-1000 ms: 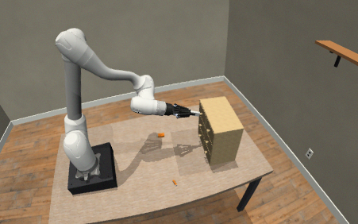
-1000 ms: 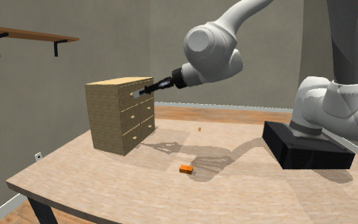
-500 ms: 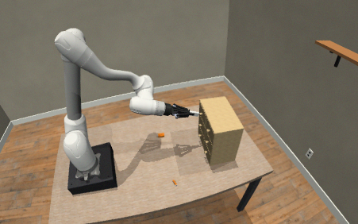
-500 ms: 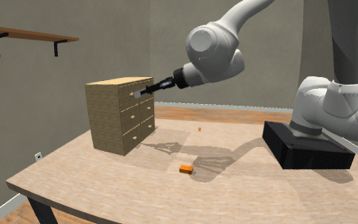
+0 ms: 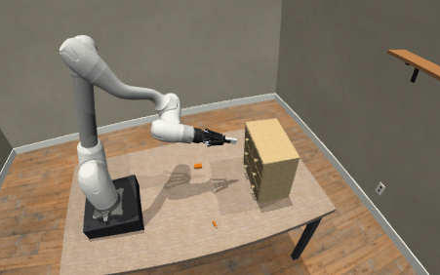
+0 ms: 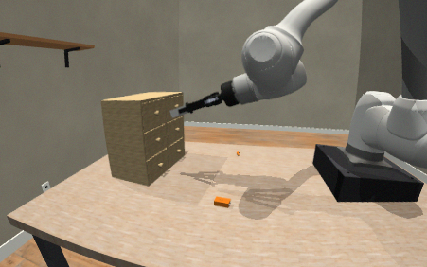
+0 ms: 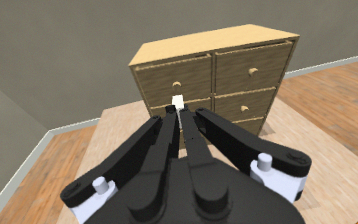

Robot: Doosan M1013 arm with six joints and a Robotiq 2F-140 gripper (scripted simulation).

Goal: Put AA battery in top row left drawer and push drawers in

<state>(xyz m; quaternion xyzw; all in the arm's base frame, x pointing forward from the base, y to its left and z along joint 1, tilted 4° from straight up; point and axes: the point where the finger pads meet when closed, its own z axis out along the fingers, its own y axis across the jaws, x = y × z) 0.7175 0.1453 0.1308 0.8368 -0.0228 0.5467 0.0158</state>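
The small wooden chest (image 5: 270, 161) (image 6: 139, 134) (image 7: 213, 75) stands on the table's right side, and all its drawers look pushed in. My gripper (image 5: 231, 140) (image 6: 175, 113) (image 7: 178, 103) is shut on nothing. It is held level and points at the chest's front, a short way off, at the height of the top row. In the wrist view its tip lines up just below the knob of the top left drawer (image 7: 172, 80). The AA battery (image 5: 214, 223) (image 6: 238, 153), small and orange, lies on the table well away from the gripper.
An orange block (image 5: 198, 166) (image 6: 222, 201) lies on the table (image 5: 171, 234) (image 6: 118, 222) below the arm. The arm's black base (image 5: 114, 210) (image 6: 369, 175) stands at the table's other end. A wall shelf (image 5: 429, 70) (image 6: 28, 42) hangs beyond the chest.
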